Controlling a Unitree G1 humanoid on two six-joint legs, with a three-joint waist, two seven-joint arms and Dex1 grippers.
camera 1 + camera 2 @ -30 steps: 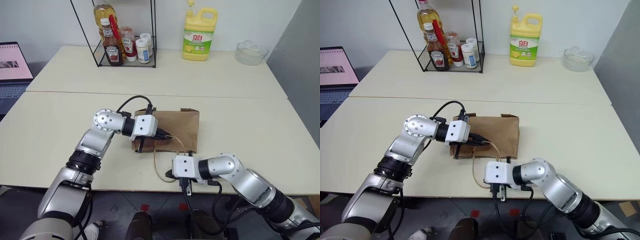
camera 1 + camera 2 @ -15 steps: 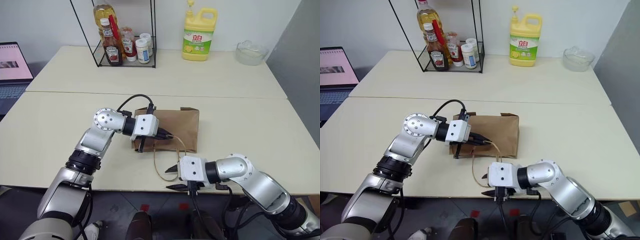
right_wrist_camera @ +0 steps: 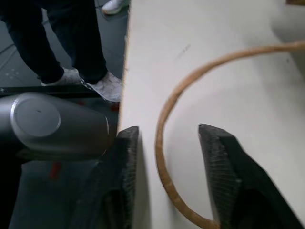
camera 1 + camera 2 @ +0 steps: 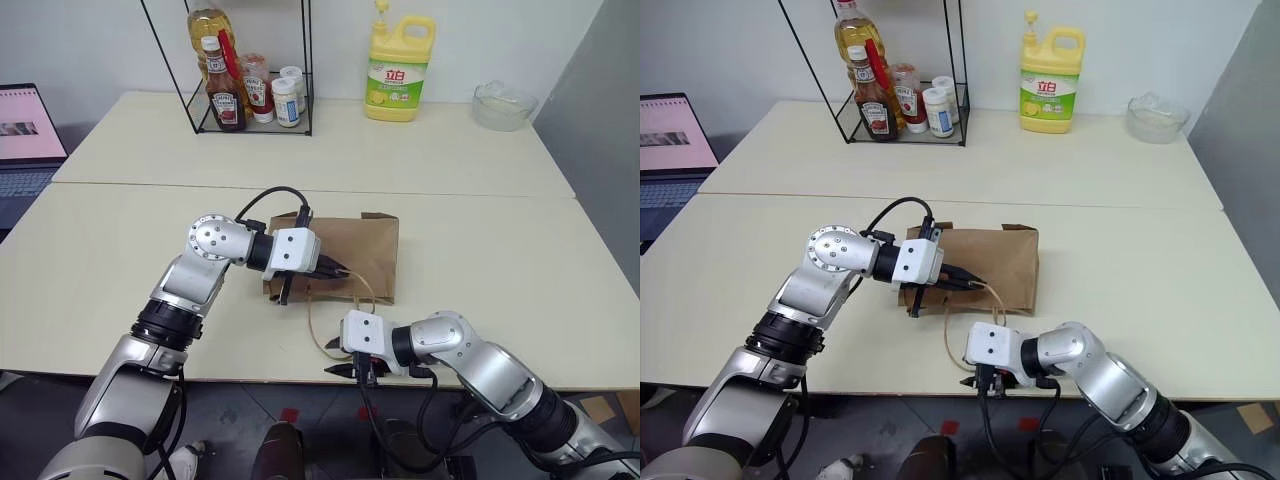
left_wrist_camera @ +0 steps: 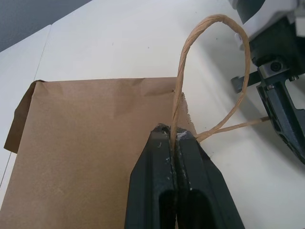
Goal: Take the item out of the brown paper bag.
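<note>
Closest to me, at the near edge of the table, my right gripper sits low with its two fingers apart, and the lower cord handle of the brown paper bag runs in a loop between them without being pinched; I see a gap on both sides of the cord. Past the table edge in that wrist view, a person's legs and shoes stand on the floor. A little farther in, my left gripper is pressed together on the upper cord handle, clamping it away from the bag's mouth edge. The brown paper bag lies flat on the table just beyond, creased, its mouth toward my grippers. The item is not something I can make out; the bag's inside is hidden from me. Far back stand a wire rack with sauce bottles, a yellow detergent jug, a clear bowl, and a laptop at the left.
</note>
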